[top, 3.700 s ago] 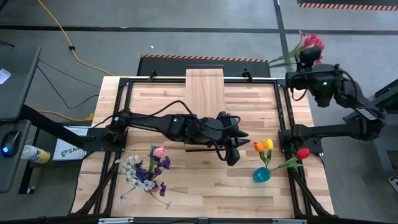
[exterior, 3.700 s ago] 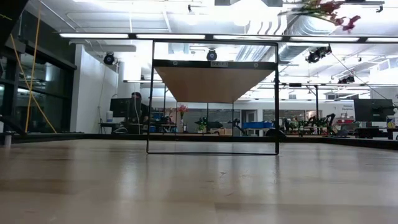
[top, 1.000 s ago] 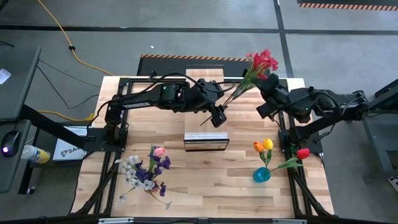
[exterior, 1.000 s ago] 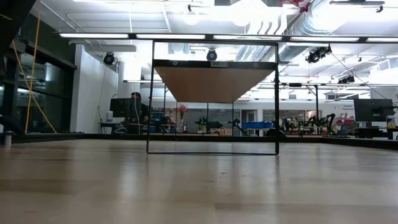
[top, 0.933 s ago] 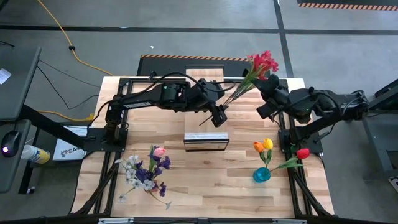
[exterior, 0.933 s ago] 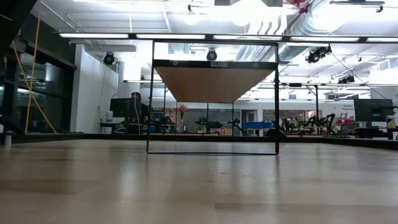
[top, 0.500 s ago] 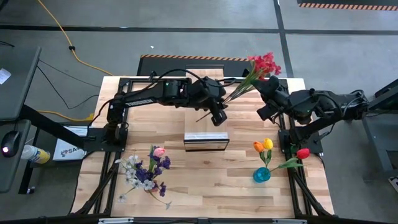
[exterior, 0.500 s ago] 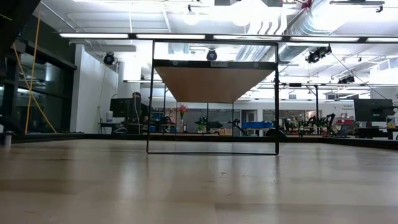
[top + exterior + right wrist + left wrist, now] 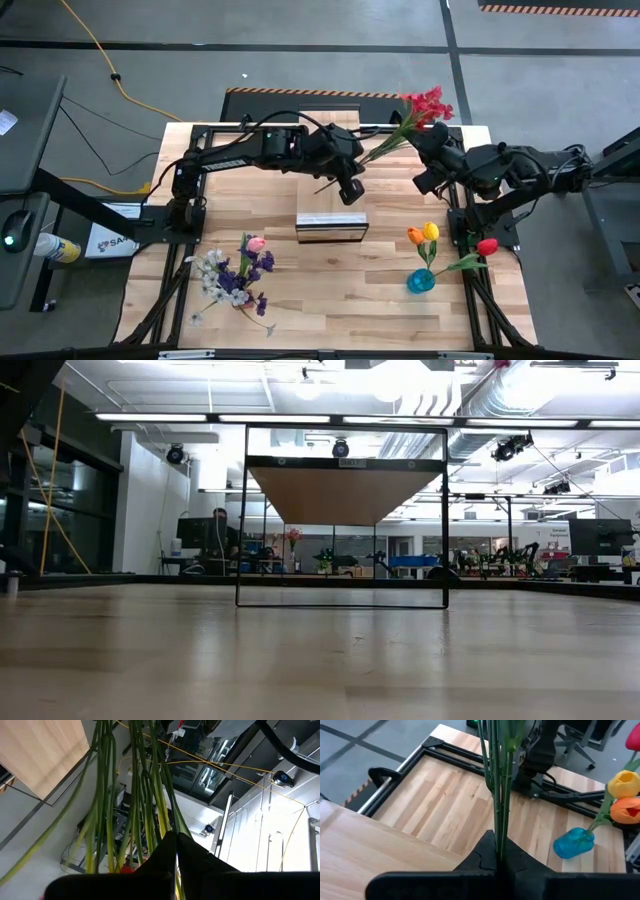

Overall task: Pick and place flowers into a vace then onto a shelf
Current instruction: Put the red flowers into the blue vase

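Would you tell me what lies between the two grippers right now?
In the high view, the green stems of the red flower spray span from the left gripper to the right gripper.

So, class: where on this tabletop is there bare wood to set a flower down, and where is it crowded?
Free: the near middle strip between the purple-and-white sprays and the blue vase, and the far left corner of the tabletop. Crowded: around the shelf under the left tool, and the vase's corner.
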Robot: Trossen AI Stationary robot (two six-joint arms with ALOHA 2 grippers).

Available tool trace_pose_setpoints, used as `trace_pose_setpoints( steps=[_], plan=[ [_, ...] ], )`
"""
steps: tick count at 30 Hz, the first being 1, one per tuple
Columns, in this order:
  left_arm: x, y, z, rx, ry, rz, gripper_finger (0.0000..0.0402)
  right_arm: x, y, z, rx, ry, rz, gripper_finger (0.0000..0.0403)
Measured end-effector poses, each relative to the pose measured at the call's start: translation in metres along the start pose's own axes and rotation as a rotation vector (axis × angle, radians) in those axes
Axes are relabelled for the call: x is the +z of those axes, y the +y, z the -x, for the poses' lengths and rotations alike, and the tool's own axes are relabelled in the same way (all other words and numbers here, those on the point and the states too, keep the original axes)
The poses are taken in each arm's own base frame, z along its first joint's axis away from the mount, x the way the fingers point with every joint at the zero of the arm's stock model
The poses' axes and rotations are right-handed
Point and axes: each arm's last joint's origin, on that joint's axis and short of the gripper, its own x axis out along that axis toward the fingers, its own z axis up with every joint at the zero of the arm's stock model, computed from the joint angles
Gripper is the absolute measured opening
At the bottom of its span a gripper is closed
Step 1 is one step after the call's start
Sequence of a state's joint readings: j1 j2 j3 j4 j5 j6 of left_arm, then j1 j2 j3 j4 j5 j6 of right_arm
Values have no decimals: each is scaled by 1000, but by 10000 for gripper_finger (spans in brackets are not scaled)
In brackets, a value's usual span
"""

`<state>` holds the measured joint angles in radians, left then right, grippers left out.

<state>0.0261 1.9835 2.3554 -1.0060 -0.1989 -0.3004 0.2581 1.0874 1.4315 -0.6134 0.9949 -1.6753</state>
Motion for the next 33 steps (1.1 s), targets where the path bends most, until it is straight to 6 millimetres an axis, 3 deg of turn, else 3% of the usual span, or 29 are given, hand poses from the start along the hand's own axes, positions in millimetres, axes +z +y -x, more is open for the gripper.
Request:
trace_pose_setpoints(
  steps=[25, 33],
  plan=[
    [-4, 3, 1, 59, 34, 15, 26, -5, -6, 1, -26, 96, -101, 1],
    [-4, 4, 1, 87, 24, 16, 26, -30, -32, 15, -90, 109, -240, 1]
  ],
)
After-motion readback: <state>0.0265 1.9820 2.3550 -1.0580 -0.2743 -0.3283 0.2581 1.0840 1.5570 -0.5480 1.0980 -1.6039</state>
